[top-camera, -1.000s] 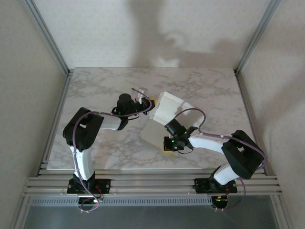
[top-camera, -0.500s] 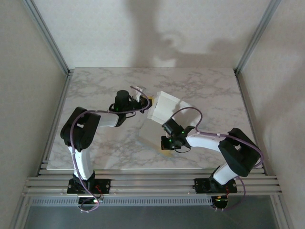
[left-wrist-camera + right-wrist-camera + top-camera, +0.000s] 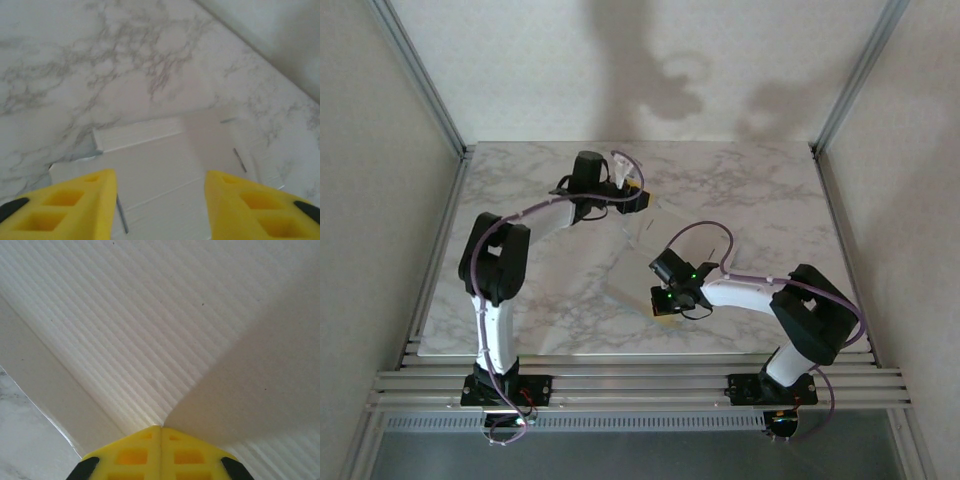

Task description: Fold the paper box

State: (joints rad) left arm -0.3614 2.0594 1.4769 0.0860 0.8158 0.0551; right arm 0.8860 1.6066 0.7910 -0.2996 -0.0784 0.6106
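- The paper box (image 3: 635, 262) lies pale side up in the middle of the table (image 3: 549, 253).
- The right gripper (image 3: 161, 432), fingers closed together, presses on its near edge, apparently to pin it.
- The left gripper (image 3: 159, 182) hangs over the far edge, fingers apart, empty.
- A second ago it propped a flap up; now the flap lies low.

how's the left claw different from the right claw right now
Opening: the left claw has its fingers apart with nothing between them; the right claw is shut, fingers pressed together.
Position: the left claw looks clear of the paper box, looking down on it from its far end; the right claw has its tips right against the card at the near end.
Shared: both have yellow fingers and point at the box's pale face.
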